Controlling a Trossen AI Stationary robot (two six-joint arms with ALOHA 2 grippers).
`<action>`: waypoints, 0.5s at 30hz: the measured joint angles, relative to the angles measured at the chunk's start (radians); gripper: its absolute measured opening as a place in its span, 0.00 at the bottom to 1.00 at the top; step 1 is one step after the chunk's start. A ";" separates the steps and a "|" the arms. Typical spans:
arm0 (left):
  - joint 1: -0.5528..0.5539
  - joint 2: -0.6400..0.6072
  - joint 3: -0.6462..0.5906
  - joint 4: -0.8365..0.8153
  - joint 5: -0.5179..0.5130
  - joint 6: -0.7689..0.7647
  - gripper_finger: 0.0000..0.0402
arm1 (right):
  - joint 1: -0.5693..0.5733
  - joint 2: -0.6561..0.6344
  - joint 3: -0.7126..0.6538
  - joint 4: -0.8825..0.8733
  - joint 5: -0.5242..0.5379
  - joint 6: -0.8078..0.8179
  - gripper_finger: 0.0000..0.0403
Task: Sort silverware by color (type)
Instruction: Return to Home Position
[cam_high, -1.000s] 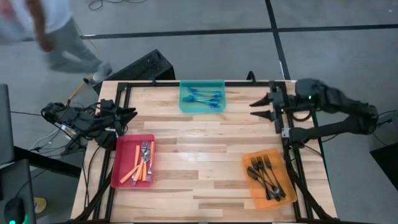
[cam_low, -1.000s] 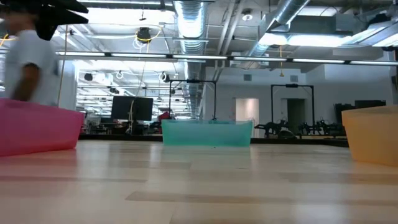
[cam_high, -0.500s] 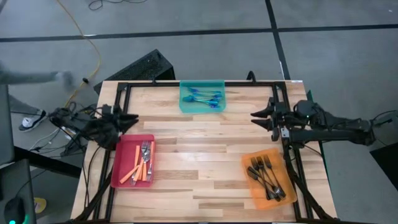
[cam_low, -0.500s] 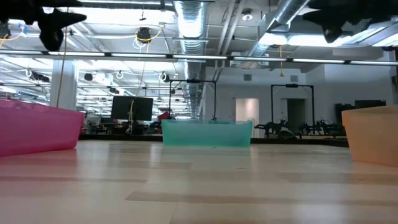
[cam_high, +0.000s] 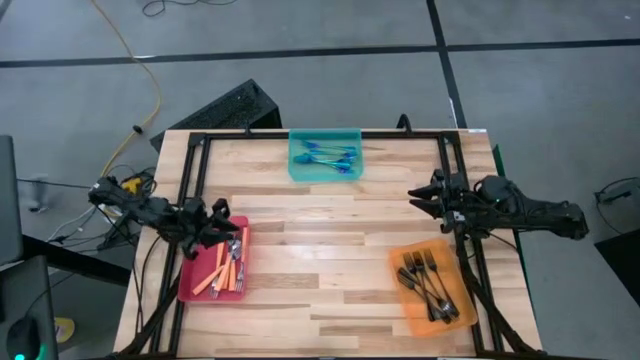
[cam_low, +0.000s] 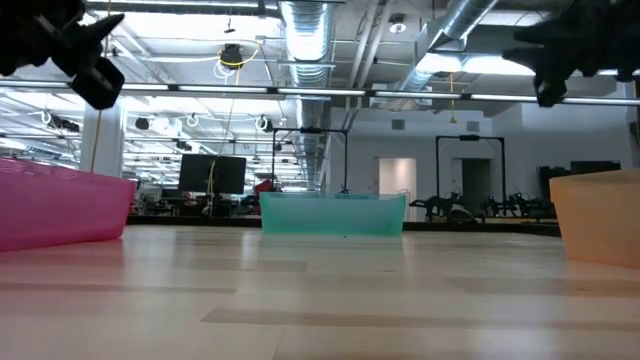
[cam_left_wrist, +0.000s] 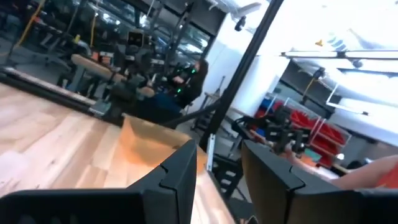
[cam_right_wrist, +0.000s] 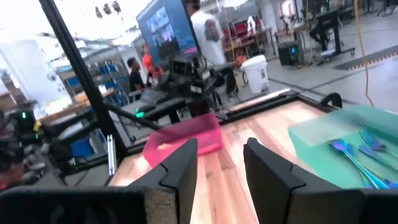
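You have three trays on the wooden table (cam_high: 330, 225), and each holds one kind of fork. The red tray (cam_high: 195, 270), by the left edge, holds the orange-handled forks (cam_high: 228, 270), most with their silver tines toward the far side. The teal tray (cam_high: 325, 176), at the middle of the far edge, holds the blue forks (cam_high: 328, 156). The orange tray (cam_high: 410, 315), at the near right, holds the dark forks (cam_high: 428, 282). Every fork you can see lies in a tray.

In each tray the forks overlap, so you cannot count them with any certainty. In the low view the tray walls hide the contents, and both grippers are dark shapes cut off by the top edge.

Your left gripper (cam_high: 228, 220) hovers over the far end of the red tray. Its arm reaches in high from the table's left side. Its fingers (cam_left_wrist: 177, 180) stand apart with nothing between them. Your right gripper (cam_high: 415, 197) hangs by the right edge, just beyond the orange tray's far end, pointing inward. Its fingers (cam_right_wrist: 180, 174) are likewise parted and empty.
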 joint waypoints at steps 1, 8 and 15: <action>0.000 0.001 -0.007 0.001 -0.005 -0.001 0.28 | 0.000 -0.014 -0.020 0.011 0.000 0.004 0.38; -0.001 0.003 -0.007 -0.020 -0.030 0.044 0.28 | 0.000 -0.069 -0.203 0.139 0.002 0.008 0.38; -0.001 0.004 -0.007 -0.032 -0.040 0.101 0.28 | -0.001 -0.055 -0.218 0.082 0.047 0.020 0.38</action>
